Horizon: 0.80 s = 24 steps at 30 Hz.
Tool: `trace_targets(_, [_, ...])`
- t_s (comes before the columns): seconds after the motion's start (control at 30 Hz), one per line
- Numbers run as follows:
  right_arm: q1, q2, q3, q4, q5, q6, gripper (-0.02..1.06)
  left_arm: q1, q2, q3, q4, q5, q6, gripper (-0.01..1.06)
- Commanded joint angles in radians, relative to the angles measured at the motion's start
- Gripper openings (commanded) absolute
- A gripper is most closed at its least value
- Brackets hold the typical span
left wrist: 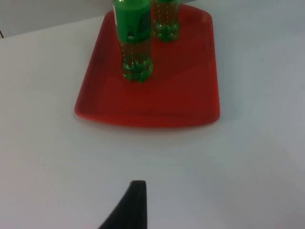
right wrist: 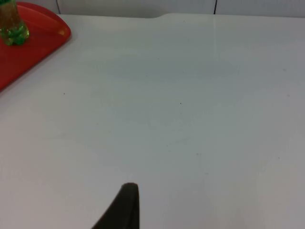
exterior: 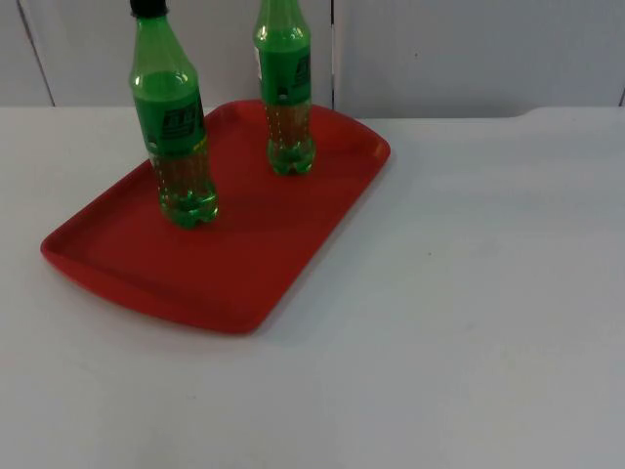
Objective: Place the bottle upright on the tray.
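A red tray [exterior: 244, 264] lies on the white surface [exterior: 469, 293], in the left half of the top view, with its long axis running from lower left to upper right. Two green bottles stand upright on the tray, well apart from each other. The near bottle [exterior: 176, 137] has a black cap and stands left of centre in the top view. The far bottle [exterior: 285, 88] stands close to the tray's upper rim, near the grey partition wall [exterior: 469, 49].

The left pincer [left wrist: 136, 205] hangs above bare surface on the near side of the tray; its state cannot be told. The right pincer [right wrist: 125, 207] hangs above open surface, well apart from the tray; its state cannot be told either.
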Motion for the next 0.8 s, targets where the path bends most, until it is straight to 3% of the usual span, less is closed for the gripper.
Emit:
trace_targets(0.0, [-0.008,-0.003,-0.001,0.003,0.001,-0.005,1.05,-0.006,-0.004,0.005,-0.004,-0.003,0.002,1.05])
trace_targets(0.3, [-0.008,-0.003,-0.001,0.003,0.001,-0.005,1.05,0.005,-0.004,0.005,-0.005,-0.003,0.002,1.05])
trace_targets(0.77, [-0.008,-0.003,-0.001,0.003,0.001,-0.005,1.05,0.171,-0.004,0.005,-0.004,-0.003,0.002,1.05])
